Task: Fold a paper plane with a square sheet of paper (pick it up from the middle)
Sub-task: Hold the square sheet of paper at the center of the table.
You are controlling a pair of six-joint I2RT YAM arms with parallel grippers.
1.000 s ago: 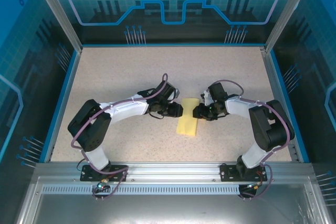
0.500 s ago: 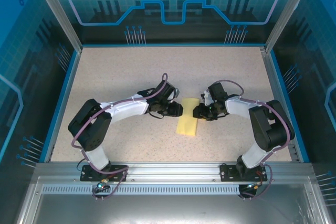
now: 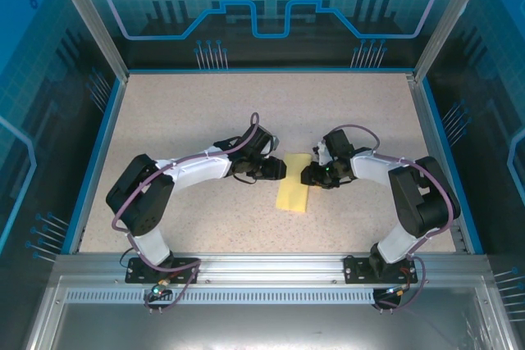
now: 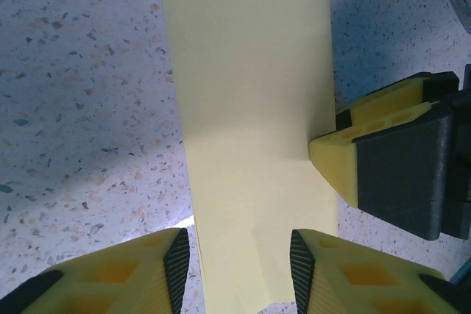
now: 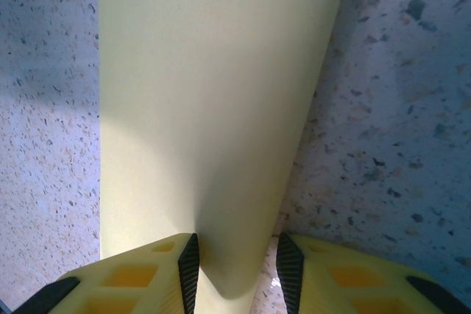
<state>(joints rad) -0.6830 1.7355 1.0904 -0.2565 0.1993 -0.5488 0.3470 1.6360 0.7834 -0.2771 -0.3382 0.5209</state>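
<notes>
Noted on the speckled tabletop [image 3: 164, 112]: 1 sheet of paper [image 3: 294, 194], pale yellow, already doubled into a narrow strip, lying flat near the centre between the 2 arms.

Found near its mid-length, 1 on each side: left gripper [image 3: 277, 170] and right gripper [image 3: 307, 175], both low over the tabletop.

- **Left wrist view:** left jaws parted, astride the strip and not clamped on it. 1 right fingertip [image 4: 333, 161] touching the opposite long edge.
- **Right wrist view:** right jaws a narrow gap apart, with the strip's edge running into that gap. No firm pinch evident.

Judged very light, limp, easily creased or torn, and prone to sliding on the smooth tabletop.

Recommended hold: a light pinch on a long edge near mid-length, with the other jaws pinning the strip flat.
</notes>
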